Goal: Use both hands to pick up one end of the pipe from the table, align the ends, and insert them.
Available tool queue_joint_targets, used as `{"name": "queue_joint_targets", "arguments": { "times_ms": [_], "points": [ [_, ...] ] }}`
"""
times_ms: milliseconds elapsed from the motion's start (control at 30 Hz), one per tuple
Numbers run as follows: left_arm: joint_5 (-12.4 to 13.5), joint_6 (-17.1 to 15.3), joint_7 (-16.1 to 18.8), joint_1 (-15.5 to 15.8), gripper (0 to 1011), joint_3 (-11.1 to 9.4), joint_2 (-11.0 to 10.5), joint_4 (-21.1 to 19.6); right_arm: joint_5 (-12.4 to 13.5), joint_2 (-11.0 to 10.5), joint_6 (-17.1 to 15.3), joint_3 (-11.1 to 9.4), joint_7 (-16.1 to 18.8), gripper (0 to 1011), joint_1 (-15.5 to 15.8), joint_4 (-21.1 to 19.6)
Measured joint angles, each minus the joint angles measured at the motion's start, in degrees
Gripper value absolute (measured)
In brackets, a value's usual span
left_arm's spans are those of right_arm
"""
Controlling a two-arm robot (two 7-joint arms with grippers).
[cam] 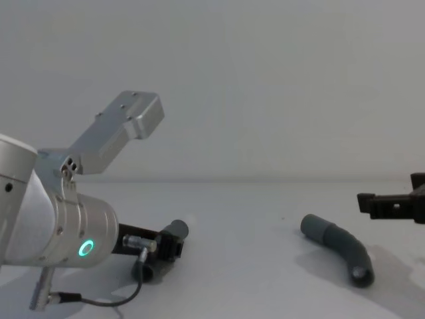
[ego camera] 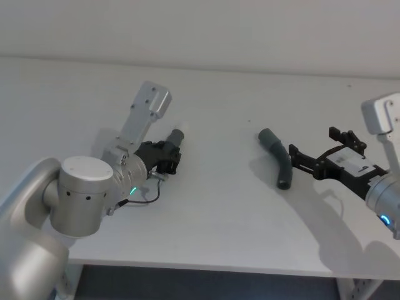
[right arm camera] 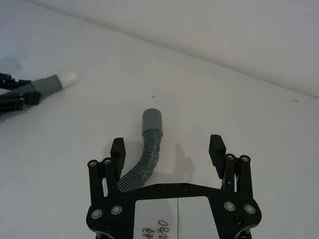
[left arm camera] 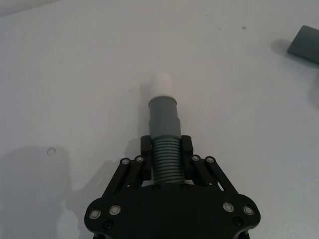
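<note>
Off-white matte bench [ego camera: 219, 225] carries both pieces, well apart. The black plastic left claw [left arm camera: 166, 147] is clamped on the ribbed middle of the white-tipped dark-grey hose piece [left arm camera: 164, 119]. The black right claw [right arm camera: 167, 149] gapes around the second bent grey hose piece [right arm camera: 144, 159], ungripped. Grasping it, lifting, aligning and inserting remain; nothing lies between.

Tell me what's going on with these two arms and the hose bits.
The left gripper is shut on the ribbed middle of one grey hose piece, with its white tip pointing away from the gripper. The right gripper hangs open at the near end of the second hose piece, which lies ungripped on the table. The two pieces are well apart, so nothing is aligned or joined yet.
</note>
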State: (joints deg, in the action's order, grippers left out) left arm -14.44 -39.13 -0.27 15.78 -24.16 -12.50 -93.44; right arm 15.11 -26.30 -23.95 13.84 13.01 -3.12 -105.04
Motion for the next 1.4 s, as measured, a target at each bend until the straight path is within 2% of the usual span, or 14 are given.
{"name": "queue_joint_targets", "arguments": {
  "times_ms": [700,1400],
  "points": [
    [0.0,0.0,0.0,0.0,331,0.0,0.0,0.0,-2.6,1.9,-1.9,4.0,1.9,1001,-3.6,4.8],
    [0.0,0.0,0.0,0.0,331,0.0,0.0,0.0,-4.1,4.8,-4.1,6.0,2.7,1001,-6.7,8.7]
  ]
}}
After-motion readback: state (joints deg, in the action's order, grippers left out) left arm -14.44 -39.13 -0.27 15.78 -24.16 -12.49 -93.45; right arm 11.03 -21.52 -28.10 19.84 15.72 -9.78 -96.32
